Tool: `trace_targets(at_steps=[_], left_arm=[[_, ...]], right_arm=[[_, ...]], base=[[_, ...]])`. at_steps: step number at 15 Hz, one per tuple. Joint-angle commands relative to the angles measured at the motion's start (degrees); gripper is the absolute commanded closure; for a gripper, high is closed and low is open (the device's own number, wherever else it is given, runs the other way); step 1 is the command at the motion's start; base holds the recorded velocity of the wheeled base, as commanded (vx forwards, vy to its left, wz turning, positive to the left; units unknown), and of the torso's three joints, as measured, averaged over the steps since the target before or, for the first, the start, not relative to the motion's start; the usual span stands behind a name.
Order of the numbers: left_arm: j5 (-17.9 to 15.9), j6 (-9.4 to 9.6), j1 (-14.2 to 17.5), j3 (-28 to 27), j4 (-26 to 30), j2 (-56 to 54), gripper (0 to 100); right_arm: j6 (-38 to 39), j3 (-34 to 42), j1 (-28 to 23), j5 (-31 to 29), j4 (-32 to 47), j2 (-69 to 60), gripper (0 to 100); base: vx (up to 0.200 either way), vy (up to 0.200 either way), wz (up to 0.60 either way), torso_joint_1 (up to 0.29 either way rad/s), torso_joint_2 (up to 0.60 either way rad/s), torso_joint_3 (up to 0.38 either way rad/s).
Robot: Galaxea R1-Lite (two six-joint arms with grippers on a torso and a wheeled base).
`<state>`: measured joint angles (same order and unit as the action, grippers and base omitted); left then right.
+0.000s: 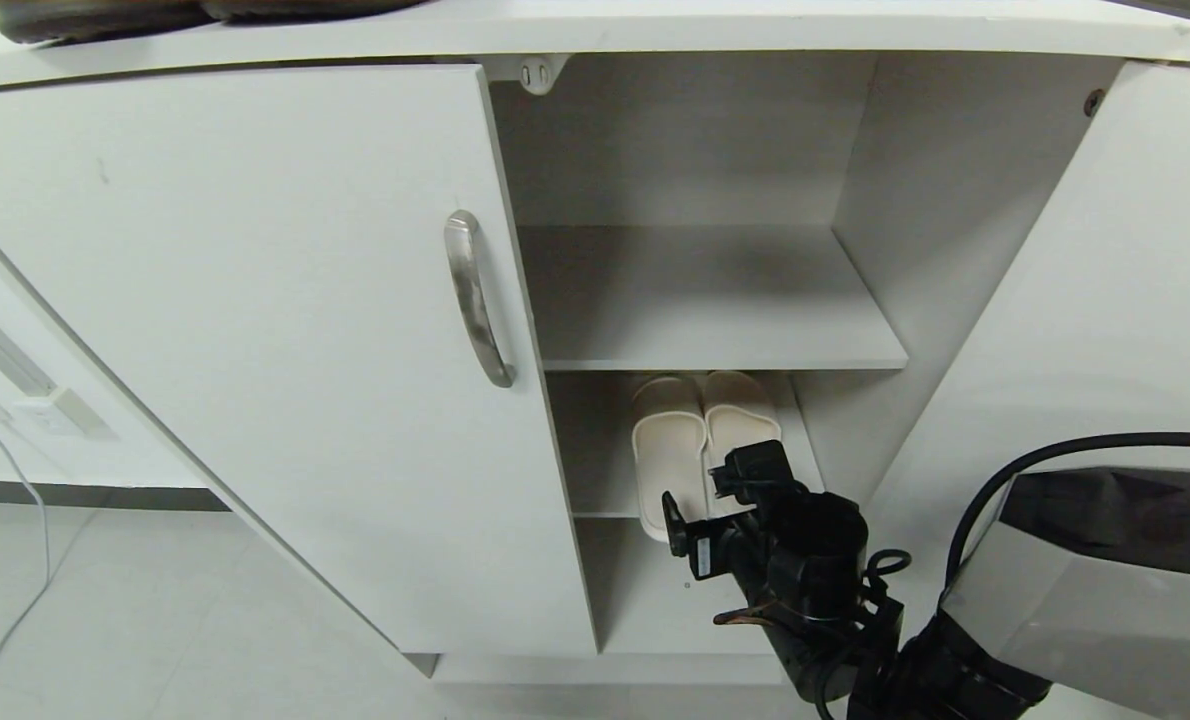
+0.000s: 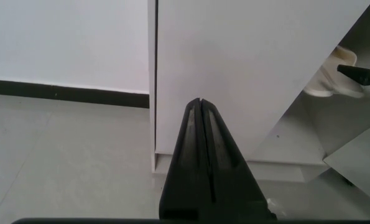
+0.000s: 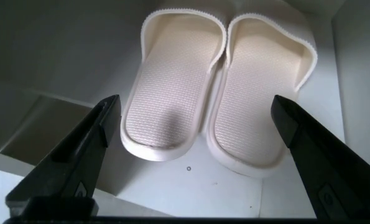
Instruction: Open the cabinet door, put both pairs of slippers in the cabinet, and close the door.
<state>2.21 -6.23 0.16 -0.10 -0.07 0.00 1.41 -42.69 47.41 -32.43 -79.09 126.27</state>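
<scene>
- The cream slippers (image 1: 700,435) lie side by side on the cabinet's (image 1: 695,140) lower shelf (image 1: 595,470), heels toward me.
- My right pincer (image 1: 707,490) hangs spread just before those heels.
- My left pincer (image 2: 200,109) is pressed together, low before the closed left door (image 1: 255,300).
- The right door (image 1: 1125,280) stands open.

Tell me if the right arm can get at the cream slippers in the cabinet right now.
Probably yes. The right-hand door stands open, the right gripper sits open just in front of the slippers, facing them, and nothing lies between them.
</scene>
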Motion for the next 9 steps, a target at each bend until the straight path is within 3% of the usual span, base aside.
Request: trace_targets(at_steps=[1,2,9], left_arm=[[-0.01,-0.01,0.02,0.01,-0.01,0.09,100],[-0.01,-0.01,0.02,0.01,-0.01,0.09,100],[-0.01,-0.01,0.02,0.01,-0.01,0.09,100]], right_arm=[[-0.01,0.06,0.05,0.00,-0.01,0.20,0],[-0.01,0.06,0.05,0.00,-0.01,0.29,0],[-0.01,0.24,0.05,-0.09,-0.10,0.82,0]], base=[[0.000,0.000,0.00,0.000,0.00,0.000],[0.000,0.000,0.00,0.000,0.00,0.000],[-0.200,0.000,0.00,0.001,0.01,0.001]])
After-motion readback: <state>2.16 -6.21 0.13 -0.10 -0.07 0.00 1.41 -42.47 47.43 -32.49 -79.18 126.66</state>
